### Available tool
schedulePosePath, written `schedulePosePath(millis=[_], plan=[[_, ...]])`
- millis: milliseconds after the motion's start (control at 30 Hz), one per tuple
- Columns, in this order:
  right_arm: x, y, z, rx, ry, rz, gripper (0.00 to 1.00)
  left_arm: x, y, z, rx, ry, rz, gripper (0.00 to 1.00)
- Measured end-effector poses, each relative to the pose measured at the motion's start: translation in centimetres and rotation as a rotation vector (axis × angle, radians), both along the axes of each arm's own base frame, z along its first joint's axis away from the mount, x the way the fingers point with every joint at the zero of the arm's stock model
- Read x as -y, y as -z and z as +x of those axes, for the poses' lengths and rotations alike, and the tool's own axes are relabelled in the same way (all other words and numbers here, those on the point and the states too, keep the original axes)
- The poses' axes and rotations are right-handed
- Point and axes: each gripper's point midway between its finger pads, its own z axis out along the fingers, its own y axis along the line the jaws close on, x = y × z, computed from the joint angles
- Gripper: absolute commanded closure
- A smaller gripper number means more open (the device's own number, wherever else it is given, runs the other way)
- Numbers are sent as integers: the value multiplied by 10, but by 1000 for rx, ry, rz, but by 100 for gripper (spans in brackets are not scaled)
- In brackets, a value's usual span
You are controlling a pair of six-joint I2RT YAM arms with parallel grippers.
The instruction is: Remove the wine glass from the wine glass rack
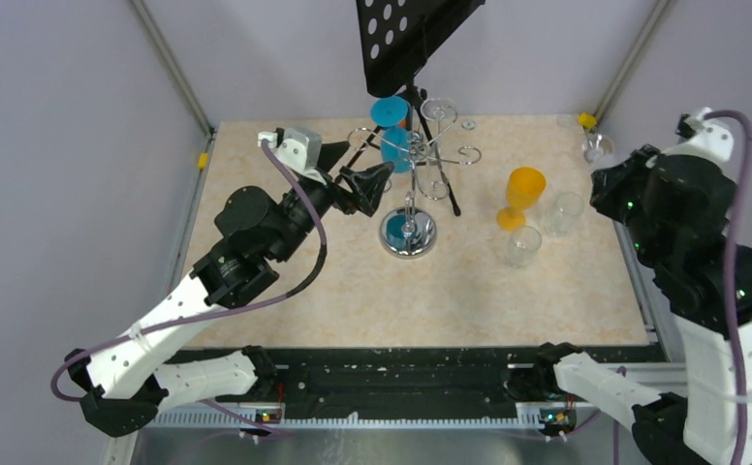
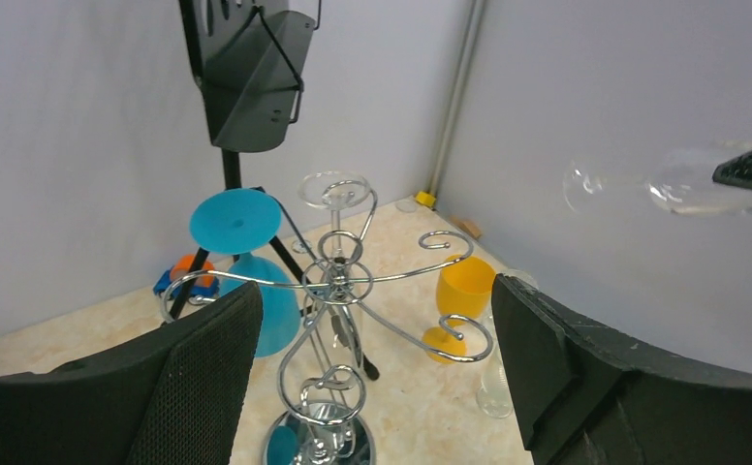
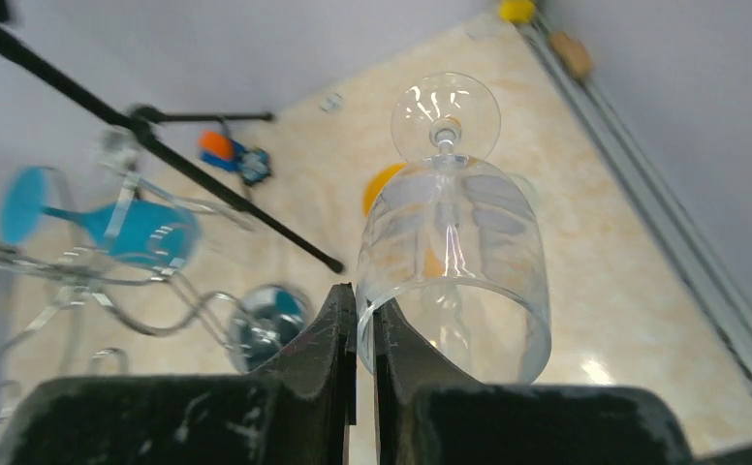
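Note:
The chrome wine glass rack (image 1: 413, 153) stands at the table's back middle on its round mirrored base (image 1: 408, 233). A blue wine glass (image 1: 392, 136) hangs upside down from one arm. In the left wrist view the rack (image 2: 338, 291) is straight ahead with the blue glass (image 2: 251, 262) on its left and a clear glass (image 2: 333, 189) on a far arm. My left gripper (image 2: 377, 310) is open and empty just left of the rack (image 1: 364, 165). My right gripper (image 3: 364, 310) is shut on the rim of a clear wine glass (image 3: 450, 252), held off the rack at the far right (image 1: 598, 147).
A yellow goblet (image 1: 522, 194) and two clear glasses (image 1: 563, 213) (image 1: 522, 245) stand right of the rack. A black tripod stand with a perforated plate (image 1: 411, 34) rises behind the rack, its legs spreading beside the base. A small orange and blue object (image 2: 190, 271) lies at the back.

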Motion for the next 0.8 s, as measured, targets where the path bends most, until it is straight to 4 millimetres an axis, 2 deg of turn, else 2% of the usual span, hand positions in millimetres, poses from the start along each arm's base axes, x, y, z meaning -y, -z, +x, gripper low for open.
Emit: schedulePosePath(millis=[167,367,533,667,800], plan=[[11,63,9,-244,90,-118,100,-9,6,2,-16,-39,26,9],[13,138,3,-476,120,-176,100,-12,10,4,-25,-58,43,9],[24,185,-1,-613,156,-182,100,-17,10,6,-28,-83,41,9],[39,224,-3,-709,182,-121,100,-19,11,7,-33,-93,44,8],[41,246,2,-747,152,-68,100,-21,12,9,-37,-106,45,8]])
